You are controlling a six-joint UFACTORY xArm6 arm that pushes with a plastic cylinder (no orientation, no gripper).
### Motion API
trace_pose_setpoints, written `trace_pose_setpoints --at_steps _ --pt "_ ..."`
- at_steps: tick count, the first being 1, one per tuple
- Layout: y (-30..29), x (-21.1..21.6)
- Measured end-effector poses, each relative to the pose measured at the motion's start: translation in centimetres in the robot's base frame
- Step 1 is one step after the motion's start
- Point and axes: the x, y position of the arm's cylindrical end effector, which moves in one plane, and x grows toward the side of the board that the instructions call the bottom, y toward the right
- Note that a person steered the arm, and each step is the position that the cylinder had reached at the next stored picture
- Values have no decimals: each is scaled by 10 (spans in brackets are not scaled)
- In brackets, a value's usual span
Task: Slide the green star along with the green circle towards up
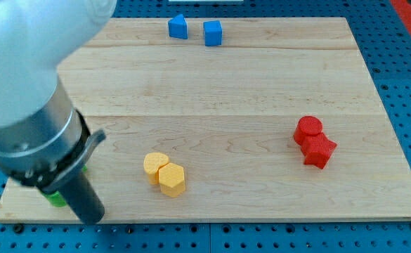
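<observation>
My arm fills the view's left side and covers most of the green blocks. Only a green sliver (55, 198) shows under the arm near the board's bottom left corner, and its shape cannot be made out. A faint second green edge (84, 167) shows beside the arm. I cannot tell which is the star and which the circle. My dark rod slants down to my tip (93, 218) at the board's bottom edge, just right of the green sliver.
A yellow rounded block (155, 164) touches a yellow hexagon (171, 180) at the bottom centre. A red circle (308, 128) touches a red star (320, 150) at the right. Two blue blocks (178, 27) (212, 33) sit at the top edge.
</observation>
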Motion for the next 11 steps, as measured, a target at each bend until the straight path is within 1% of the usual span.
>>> trace_pose_setpoints --at_steps 1,2,3,4,6,7,8,11 --pt "-13 -20" --pt "-14 -2" --pt "-48 -1" --pt "-51 -13" --pt "-54 -92" --pt "-53 -122" --pt "-46 -132" --pt "-37 -133"
